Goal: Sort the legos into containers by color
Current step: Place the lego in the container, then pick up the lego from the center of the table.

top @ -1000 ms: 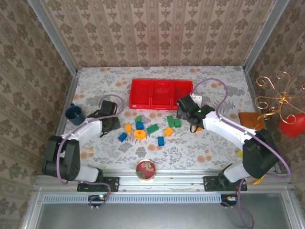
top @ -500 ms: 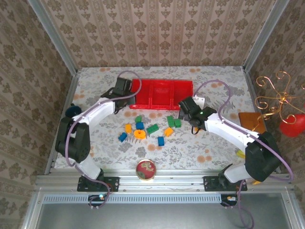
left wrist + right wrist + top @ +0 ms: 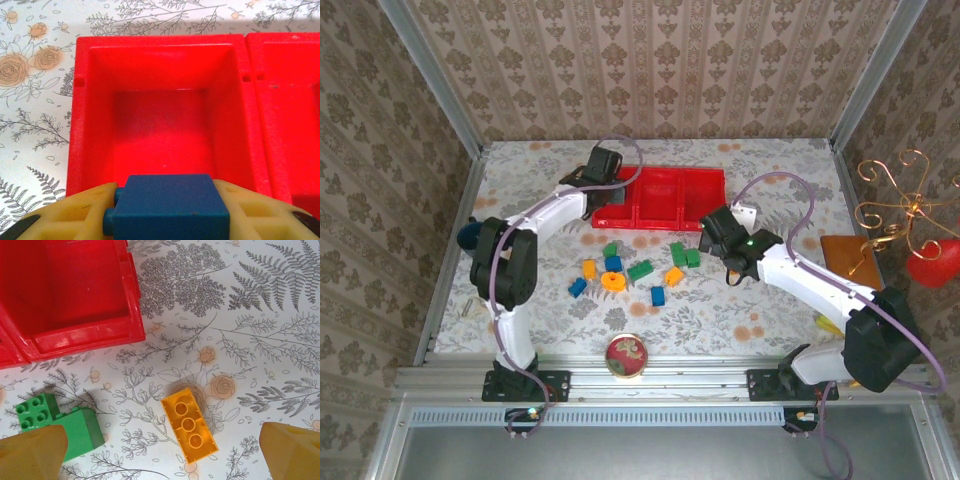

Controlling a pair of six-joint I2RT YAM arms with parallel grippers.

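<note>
We count one red three-compartment plastic tray [image 3: 160, 65]: left claw [image 3: 167, 202] pinches one blue plastic block [image 3: 169, 214] at its end, right claw [image 3: 161, 450] gapes beside it.

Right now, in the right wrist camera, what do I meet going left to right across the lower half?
Two adjacent green plastic studded blocks → orange three-stud plastic brick → tan fingertip at the right edge.

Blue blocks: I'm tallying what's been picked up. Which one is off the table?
The blue block clamped in the left gripper, at the red tray's end compartment; the other blue ones lie loose on the table.
</note>
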